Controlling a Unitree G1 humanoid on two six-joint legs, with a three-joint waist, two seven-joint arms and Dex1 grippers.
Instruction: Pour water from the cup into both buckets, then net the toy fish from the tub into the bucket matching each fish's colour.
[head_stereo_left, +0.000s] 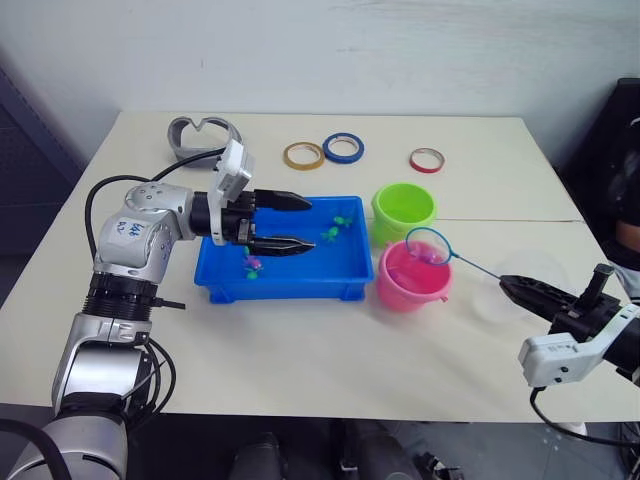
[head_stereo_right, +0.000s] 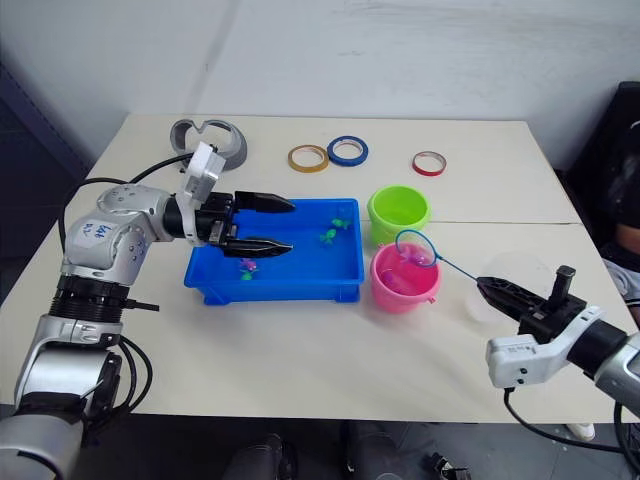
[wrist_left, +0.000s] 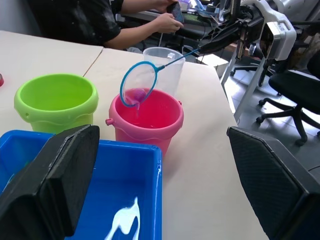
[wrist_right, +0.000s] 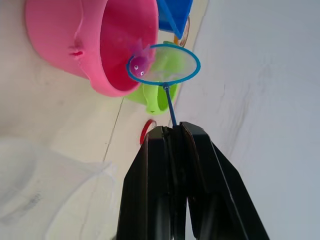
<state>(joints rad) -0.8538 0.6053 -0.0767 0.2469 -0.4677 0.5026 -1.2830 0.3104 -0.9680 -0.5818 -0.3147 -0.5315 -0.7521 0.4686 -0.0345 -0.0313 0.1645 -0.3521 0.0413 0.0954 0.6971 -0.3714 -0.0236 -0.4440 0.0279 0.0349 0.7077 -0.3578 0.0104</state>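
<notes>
Net (head_stereo_left: 432, 245): hoop hangs over the pink bucket (head_stereo_left: 412, 280), out ahead of my right gripper (head_stereo_left: 512, 286), the thin handle running back to it.
Pink fish (wrist_right: 140, 63): sits in the hoop, above the bucket's mouth.
Right gripper: fingers pressed together, pinching the end of the net handle.
Left gripper (head_stereo_left: 300, 222): fingers spread wide, holding nothing, poised over the tub (head_stereo_left: 285, 290).
Tub: blue, in the middle of the table (head_stereo_left: 300, 350); a few small fish (head_stereo_left: 252, 265) lie in it, near my left fingertips.
Green bucket (head_stereo_left: 404, 210): just beside the pink one, on its far side.
Cup (wrist_left: 163, 67): clear, on the table close under my right gripper.
Left wrist view: a person's hand (wrist_left: 167, 22) beyond the table edge.
Head views: three tape rolls (head_stereo_left: 343, 148) along the far side of the table.
</notes>
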